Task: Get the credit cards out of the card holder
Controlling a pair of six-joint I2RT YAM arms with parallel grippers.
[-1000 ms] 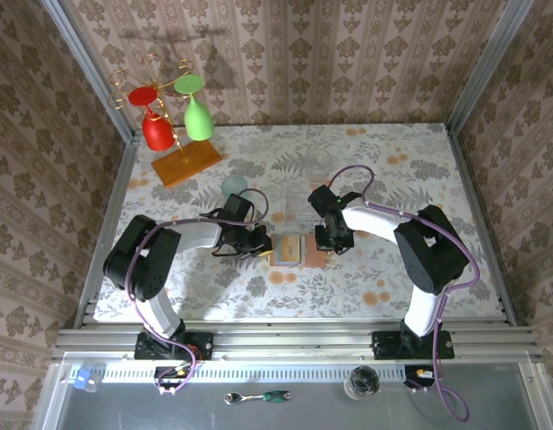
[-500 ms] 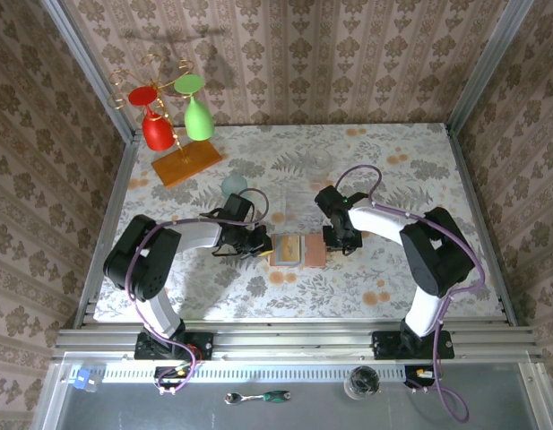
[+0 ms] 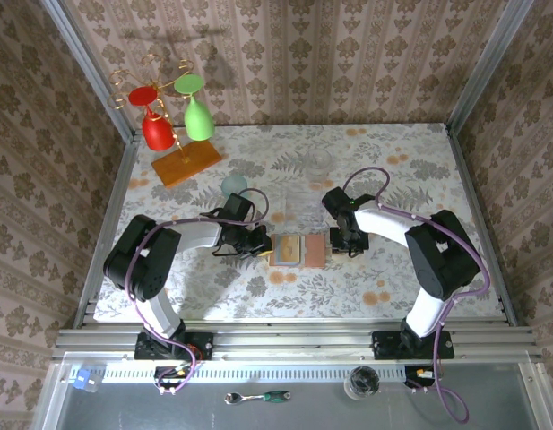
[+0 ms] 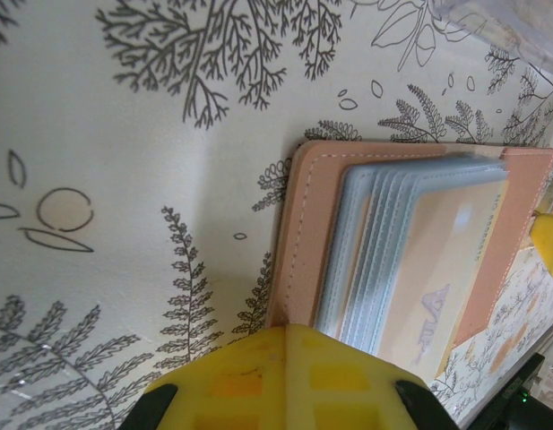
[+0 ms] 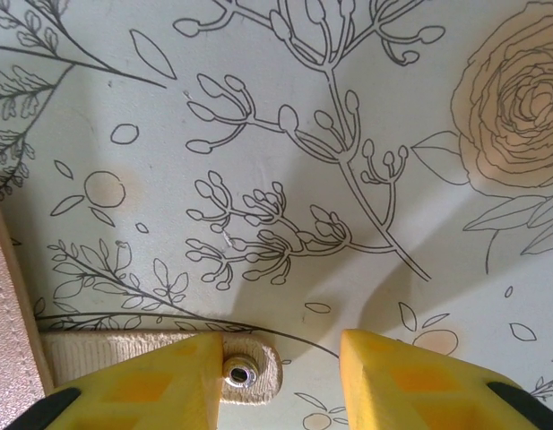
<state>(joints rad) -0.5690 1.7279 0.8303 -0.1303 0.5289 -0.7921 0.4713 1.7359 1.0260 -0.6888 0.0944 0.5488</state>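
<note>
The right tool (image 3: 348,240) has slid rightward off the card holder (image 3: 300,252), and its fingers now stand apart, empty. The card holder lies open on the worktop (image 3: 410,161), with the credit cards (image 4: 442,260) tucked in its pockets. The left tool (image 3: 260,244), fingers together, presses on its left edge.

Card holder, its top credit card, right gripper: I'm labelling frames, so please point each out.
card holder (image 4: 298,233), left wrist view, on its brown stitched border.
top credit card (image 4: 446,260), left wrist view, on its tan face.
right gripper (image 5: 280,345), right wrist view, midway between its yellow fingertips.
</note>
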